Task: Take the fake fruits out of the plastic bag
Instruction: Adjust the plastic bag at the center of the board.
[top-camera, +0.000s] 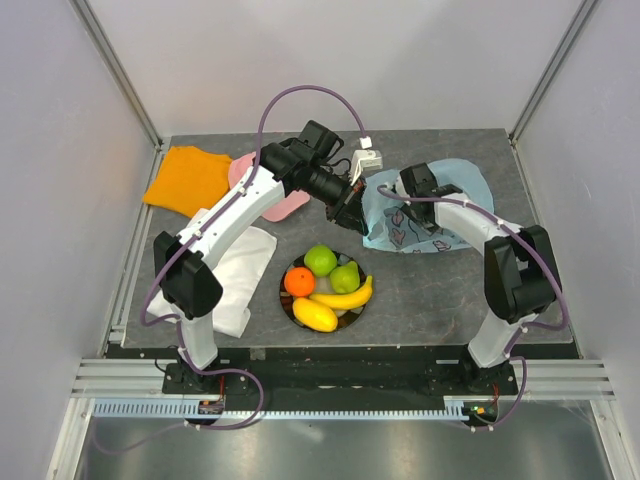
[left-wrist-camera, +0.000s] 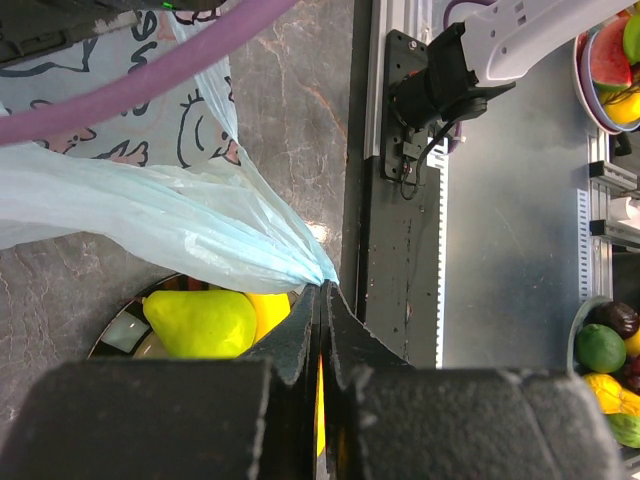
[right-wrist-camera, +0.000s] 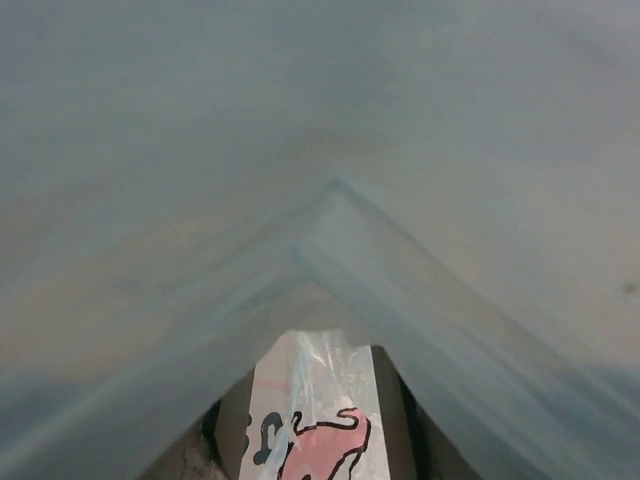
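Plastic bag (top-camera: 450, 180): thin, light blue, printed with pink cartoon animals. Lies at the back right of the grey surface (top-camera: 420, 300), apart from the plate.

Left end effector (top-camera: 351, 217): clenched on the bag's left edge. From the left wrist view (left-wrist-camera: 322, 300), fingers (left-wrist-camera: 290, 345) pressed together, with a gathered corner of the blue plastic pinched at the tips and drawn taut.

Right end effector (top-camera: 413, 185): sits over the middle of the bag. Half open, not grasping. Right wrist view filled with blurred blue plastic folding to a peak, a strip of pink print below.

Fruits: heaped on a dark round plate (top-camera: 356, 312) at front centre, between the two arms.
- Green apple (top-camera: 320, 259) at the back.
- Green pear (top-camera: 346, 277) just right of it.
- Orange (top-camera: 299, 281) on the left.
- Banana (top-camera: 345, 296) curving along the right.
- Yellow oval fruit (top-camera: 315, 314) at the front.

Elsewhere:
- Orange cloth (top-camera: 190, 178) at back left.
- Pink item (top-camera: 285, 207) partly under the left arm.
- White cloth (top-camera: 240, 275) just left of the plate.
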